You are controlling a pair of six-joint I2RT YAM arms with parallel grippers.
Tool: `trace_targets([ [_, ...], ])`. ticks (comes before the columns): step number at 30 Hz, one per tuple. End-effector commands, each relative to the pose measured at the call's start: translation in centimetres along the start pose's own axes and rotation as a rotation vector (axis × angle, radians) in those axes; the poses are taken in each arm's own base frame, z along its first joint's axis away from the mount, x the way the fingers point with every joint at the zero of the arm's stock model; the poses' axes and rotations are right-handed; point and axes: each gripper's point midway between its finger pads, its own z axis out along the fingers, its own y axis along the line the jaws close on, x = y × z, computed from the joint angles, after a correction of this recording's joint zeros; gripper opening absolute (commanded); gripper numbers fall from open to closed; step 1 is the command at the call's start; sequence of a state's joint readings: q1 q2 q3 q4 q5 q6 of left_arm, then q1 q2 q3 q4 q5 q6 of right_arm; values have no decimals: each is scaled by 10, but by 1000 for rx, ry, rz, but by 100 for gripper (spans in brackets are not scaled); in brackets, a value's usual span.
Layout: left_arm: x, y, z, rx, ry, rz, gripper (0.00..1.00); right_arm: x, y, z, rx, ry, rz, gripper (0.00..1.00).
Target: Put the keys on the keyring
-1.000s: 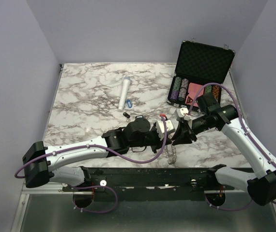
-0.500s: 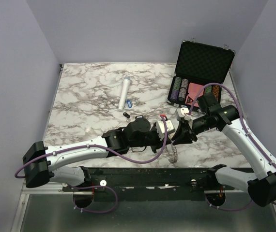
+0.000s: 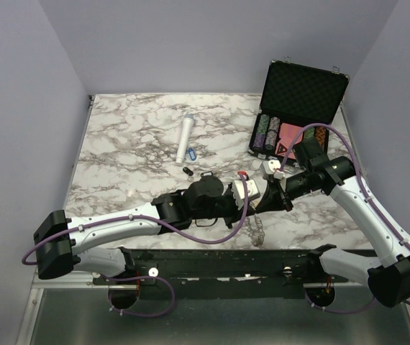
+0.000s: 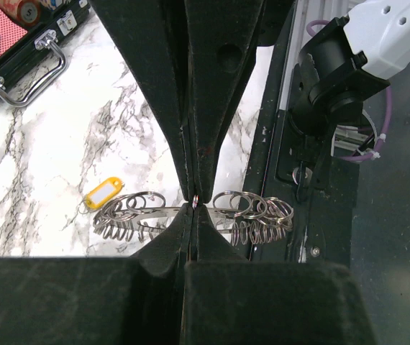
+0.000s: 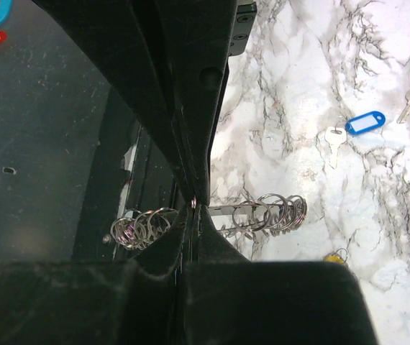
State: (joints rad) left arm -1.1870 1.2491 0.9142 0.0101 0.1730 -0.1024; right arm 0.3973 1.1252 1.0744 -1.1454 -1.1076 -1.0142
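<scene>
The keyring (image 3: 257, 228), a silvery ring fringed with many small split rings, hangs above the table's near edge between both grippers. My left gripper (image 3: 252, 203) is shut on its band; in the left wrist view the jaws (image 4: 193, 205) pinch it, with the keyring (image 4: 255, 215) spread to either side. My right gripper (image 3: 265, 203) is shut on it too (image 5: 193, 205), the keyring (image 5: 277, 212) beside the jaws. Loose keys lie on the marble: a blue-tagged key (image 3: 190, 153) (image 5: 365, 122), a black-tagged key (image 3: 187, 170) and a yellow-tagged key (image 4: 103, 193).
A white cylinder (image 3: 185, 138) lies at the middle back. An open black case (image 3: 298, 108) with poker chips and cards stands at the back right. A small red piece is part of the left gripper's camera mount. The black rail (image 3: 226, 259) runs along the near edge.
My right gripper has closed on the keyring, which hangs much as before. The left arm has barely moved.
</scene>
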Motion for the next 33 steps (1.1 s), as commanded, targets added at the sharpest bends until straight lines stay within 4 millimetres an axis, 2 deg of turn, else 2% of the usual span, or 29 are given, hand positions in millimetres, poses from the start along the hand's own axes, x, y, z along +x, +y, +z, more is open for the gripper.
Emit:
trace_targets([
  [1,-9,-5,-4,21,-68,22,0,-7,6,-3,-11,-17,-31,0],
  [4,-13,-6,-10,23,-140,24,0,-10,10,-4,-25,-27,-59,0],
  [6,-14,-7,-17,22,-193,26,21,-12,14,-4,-40,-38,-76,0],
  [7,-15,-8,-21,22,-220,29,26,-13,17,-5,-50,-44,-100,0],
  [11,-9,-9,-44,19,-354,50,35,-16,28,-5,-85,-72,-159,0],
  [16,-12,-16,-72,39,-563,111,55,-15,35,-4,-121,-90,-217,0],
  [20,-13,-17,-68,48,-572,129,57,-17,32,-2,-131,-104,-223,0],
  [24,-24,-12,-63,12,-609,143,57,-17,29,-1,-137,-109,-220,0],
  [33,-30,-16,-43,21,-587,183,52,-18,26,0,-142,-118,-212,0],
])
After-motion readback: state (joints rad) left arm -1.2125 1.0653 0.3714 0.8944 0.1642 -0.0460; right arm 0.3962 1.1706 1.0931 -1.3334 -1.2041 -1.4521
